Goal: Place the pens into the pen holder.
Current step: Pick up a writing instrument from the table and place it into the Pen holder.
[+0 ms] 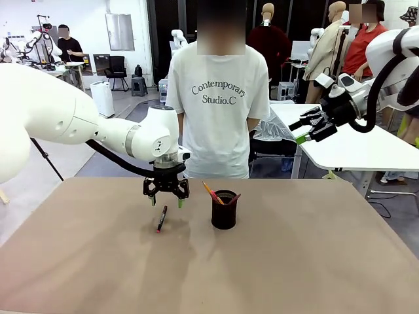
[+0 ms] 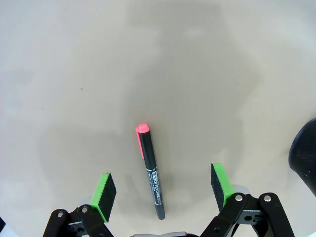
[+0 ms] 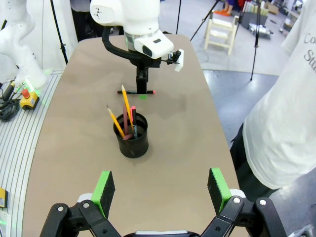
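Observation:
A dark pen with a pinkish-red cap [image 1: 161, 219] lies flat on the brown table, left of the pen holder [image 1: 224, 209]. The pen holder is a black mesh cup with orange-yellow and reddish pens standing in it [image 3: 126, 106]. My left gripper [image 1: 166, 196] hangs open just above the lying pen. In the left wrist view that pen [image 2: 150, 173] lies between the green pads [image 2: 103, 190], apart from both. My right gripper [image 1: 308, 127] is open and empty, raised off the table at the right. Its wrist view looks down on the pen holder [image 3: 132, 136] and the lying pen [image 3: 136, 92].
A person in a white T-shirt [image 1: 219, 111] stands at the table's far edge, hands down. The holder's rim [image 2: 303, 158] shows at the right edge of the left wrist view. A white table [image 1: 366, 150] stands beyond the right side.

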`<state>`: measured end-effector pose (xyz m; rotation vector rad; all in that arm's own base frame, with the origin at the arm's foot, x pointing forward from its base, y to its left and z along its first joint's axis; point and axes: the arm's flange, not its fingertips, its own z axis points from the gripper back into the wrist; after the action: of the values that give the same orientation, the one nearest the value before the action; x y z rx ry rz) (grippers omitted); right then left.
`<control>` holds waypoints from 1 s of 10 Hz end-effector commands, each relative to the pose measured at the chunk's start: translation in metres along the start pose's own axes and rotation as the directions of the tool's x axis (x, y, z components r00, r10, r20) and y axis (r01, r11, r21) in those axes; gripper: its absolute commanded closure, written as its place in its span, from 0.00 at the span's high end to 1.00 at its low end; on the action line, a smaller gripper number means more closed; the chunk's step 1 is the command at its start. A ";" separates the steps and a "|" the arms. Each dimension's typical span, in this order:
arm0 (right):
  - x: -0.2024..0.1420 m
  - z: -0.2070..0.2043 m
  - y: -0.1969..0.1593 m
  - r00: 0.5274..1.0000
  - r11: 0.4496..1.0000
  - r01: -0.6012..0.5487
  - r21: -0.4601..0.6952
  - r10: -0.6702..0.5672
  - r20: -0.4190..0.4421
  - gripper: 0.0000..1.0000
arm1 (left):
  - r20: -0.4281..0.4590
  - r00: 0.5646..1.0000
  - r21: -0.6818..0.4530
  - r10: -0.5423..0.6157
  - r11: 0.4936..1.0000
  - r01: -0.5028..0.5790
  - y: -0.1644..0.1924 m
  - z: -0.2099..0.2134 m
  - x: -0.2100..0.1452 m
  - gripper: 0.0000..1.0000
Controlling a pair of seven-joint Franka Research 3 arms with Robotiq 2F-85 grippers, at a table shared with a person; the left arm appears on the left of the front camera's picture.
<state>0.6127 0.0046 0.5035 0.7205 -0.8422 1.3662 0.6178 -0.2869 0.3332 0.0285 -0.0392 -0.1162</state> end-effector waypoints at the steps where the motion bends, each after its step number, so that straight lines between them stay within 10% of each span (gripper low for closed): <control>1: 0.001 0.000 0.001 1.000 1.000 -0.003 -0.001 0.003 -0.001 1.00 | 0.007 1.000 0.009 0.019 1.000 -0.019 0.004 -0.003 -0.001 1.00; 7: 0.001 0.000 0.001 1.000 1.000 -0.003 -0.001 0.003 -0.001 1.00 | 0.014 0.999 0.022 0.034 0.999 -0.035 0.013 -0.025 0.001 0.96; 10: 0.001 0.000 0.001 1.000 1.000 -0.003 -0.001 0.003 -0.001 1.00 | 0.048 0.998 0.020 0.027 0.999 -0.028 0.013 -0.023 0.001 0.39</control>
<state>0.6127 0.0046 0.5035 0.7205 -0.8422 1.3662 0.6267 -0.2787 0.3107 0.0264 -0.0570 -0.1016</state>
